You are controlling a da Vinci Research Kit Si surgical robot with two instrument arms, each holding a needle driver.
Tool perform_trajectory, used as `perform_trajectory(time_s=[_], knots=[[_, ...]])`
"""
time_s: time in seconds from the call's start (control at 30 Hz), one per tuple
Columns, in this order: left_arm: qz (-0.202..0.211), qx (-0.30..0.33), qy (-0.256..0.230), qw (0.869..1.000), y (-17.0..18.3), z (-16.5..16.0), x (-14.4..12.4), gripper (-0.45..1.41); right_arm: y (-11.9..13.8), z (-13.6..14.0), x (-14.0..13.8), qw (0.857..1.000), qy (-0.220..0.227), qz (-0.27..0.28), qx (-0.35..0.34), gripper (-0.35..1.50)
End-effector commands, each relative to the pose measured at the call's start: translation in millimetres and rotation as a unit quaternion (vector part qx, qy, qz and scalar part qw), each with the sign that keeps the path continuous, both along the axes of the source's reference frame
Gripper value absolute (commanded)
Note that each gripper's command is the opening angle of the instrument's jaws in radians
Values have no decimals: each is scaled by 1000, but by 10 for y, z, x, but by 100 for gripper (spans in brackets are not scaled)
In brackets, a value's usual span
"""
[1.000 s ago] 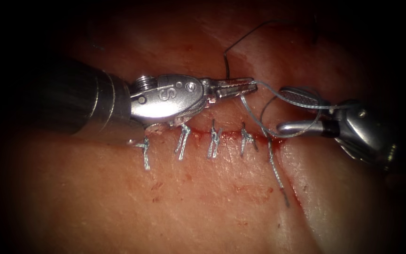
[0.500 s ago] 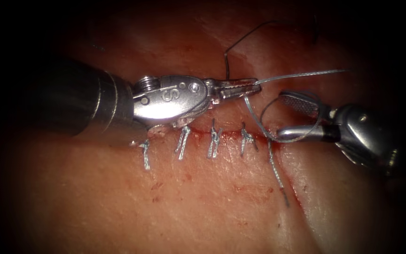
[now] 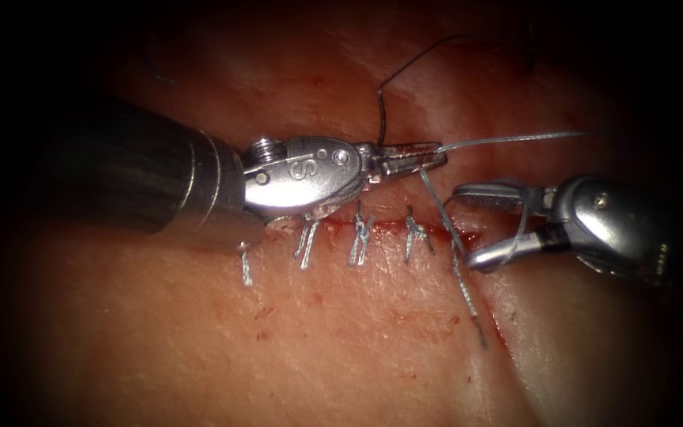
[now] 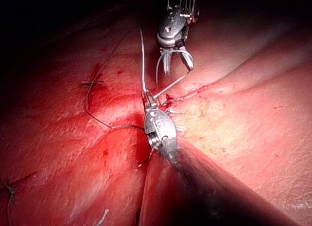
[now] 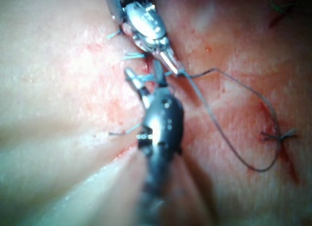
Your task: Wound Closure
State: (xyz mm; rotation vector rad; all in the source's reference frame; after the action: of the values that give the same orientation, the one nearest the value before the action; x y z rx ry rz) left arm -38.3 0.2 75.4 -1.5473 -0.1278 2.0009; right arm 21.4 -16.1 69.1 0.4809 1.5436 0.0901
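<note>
My left tool (image 3: 419, 155) lies along the far edge of the cut (image 3: 389, 227), jaws shut on the pale thread (image 3: 439, 207). From its tip one strand runs down into the cut's right end and a free strand (image 3: 515, 140) trails off to the right. My right tool (image 3: 469, 224) stands just right of that point, jaws open, with a loop of the thread wrapped around both of them and nothing gripped. The left wrist view has the left tool (image 4: 147, 98) shut on thread and the right tool (image 4: 174, 60) open. The right tool (image 5: 144, 75) spreads beside the left tool's tip (image 5: 171, 64).
Several tied stitches (image 3: 361, 237) cross the cut to the left, and a thread tail (image 3: 468, 304) lies on the near tissue. A thin dark strand (image 3: 393, 75) curves up over the far tissue. Red fluid (image 3: 468, 237) marks the cut's right end.
The free strand slipped from between the right tool's jaws and swung up to the right. The right tool then shifted left and down, drawing the loop closer. The left tool moved slightly right.
</note>
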Motion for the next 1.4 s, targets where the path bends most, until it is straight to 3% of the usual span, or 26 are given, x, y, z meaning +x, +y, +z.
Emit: perform_trajectory(time_s=[0.03,0.13,0.33,0.5,0.53,0.7,1.17,1.4], knots=[[1,-1,-1,1000,0,7,-5,-45,3,9,9,999,6,-28,-16,54],[1,-2,-3,1000,1,10,-6,-45,5,13,14,997,-1,-68,-32,52],[1,0,-4,1000,-1,10,-8,-45,15,18,24,998,-15,-42,-54,52],[3,0,-3,1000,1,12,-7,-45,7,20,21,994,-17,-84,-71,52],[4,0,-4,1000,0,12,-7,-45,5,22,20,989,-22,-125,-82,52],[6,0,-5,1000,-3,10,-9,-45,0,29,15,974,-34,-194,-108,52],[15,1,-11,1000,-11,5,-11,-45,-36,78,1,937,-65,-297,-171,54],[17,1,-12,1000,-14,3,-10,-45,-42,93,-11,930,-70,-310,-185,54]])
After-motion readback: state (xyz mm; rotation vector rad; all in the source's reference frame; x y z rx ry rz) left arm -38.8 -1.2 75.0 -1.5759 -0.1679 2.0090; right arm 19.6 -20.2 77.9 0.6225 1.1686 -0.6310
